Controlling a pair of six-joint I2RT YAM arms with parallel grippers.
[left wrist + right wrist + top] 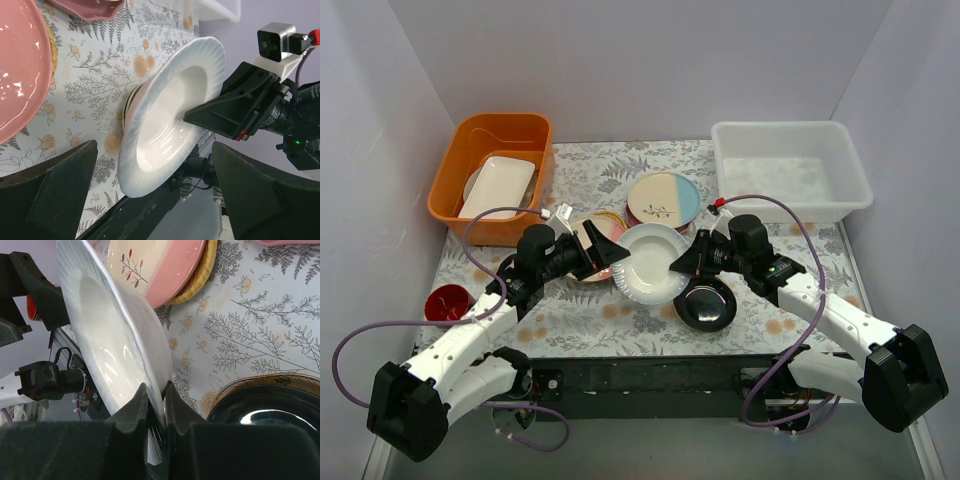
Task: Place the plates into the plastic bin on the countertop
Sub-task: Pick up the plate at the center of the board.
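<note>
A white scalloped plate [650,265] is at the middle of the patterned countertop [610,170]. My right gripper [682,265] is shut on its right rim; the right wrist view shows the rim pinched between the fingers [156,405] and the plate [110,350] tilted up. My left gripper [610,250] is open at the plate's left edge, its jaws wide apart around the plate [170,115] without touching. The whitish plastic bin [788,170] stands at the back right.
A black plate [705,303] lies under my right wrist. A cream sprig plate [663,197] lies on a pinkish one behind. A pink plate [582,235] lies under my left gripper. An orange tub [492,175] with a white dish stands back left; a red cup stands left.
</note>
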